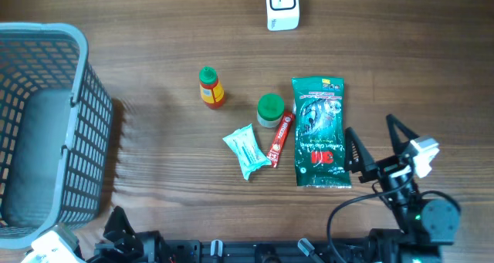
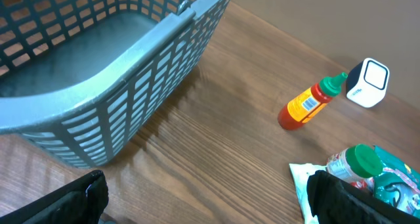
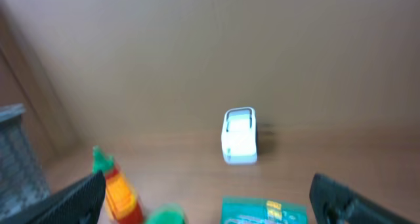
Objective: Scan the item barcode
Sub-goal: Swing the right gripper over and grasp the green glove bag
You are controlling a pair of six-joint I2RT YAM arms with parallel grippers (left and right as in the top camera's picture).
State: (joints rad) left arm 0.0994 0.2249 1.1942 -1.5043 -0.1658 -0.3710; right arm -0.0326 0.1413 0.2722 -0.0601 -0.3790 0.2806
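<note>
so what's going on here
Nothing is being handled yet. The left hand and right hand are both open and empty, the left at the near edge and the right beside the green bag. A sauce bottle, a jar, a green bag, a red sachet and a white packet lie mid-table, the white scanner stands at the far side, and a grey basket sits on the left.

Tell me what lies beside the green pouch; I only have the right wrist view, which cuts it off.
Observer: A red stick sachet lies beside the green pouch, on the side toward the basket.
Operator: Anything beyond that?
Observer: A pale teal packet, just past the sachet, near the green-capped bottle.
Operator: And the left gripper?
Observer: The left gripper is open and empty, near the basket's wall.
</note>
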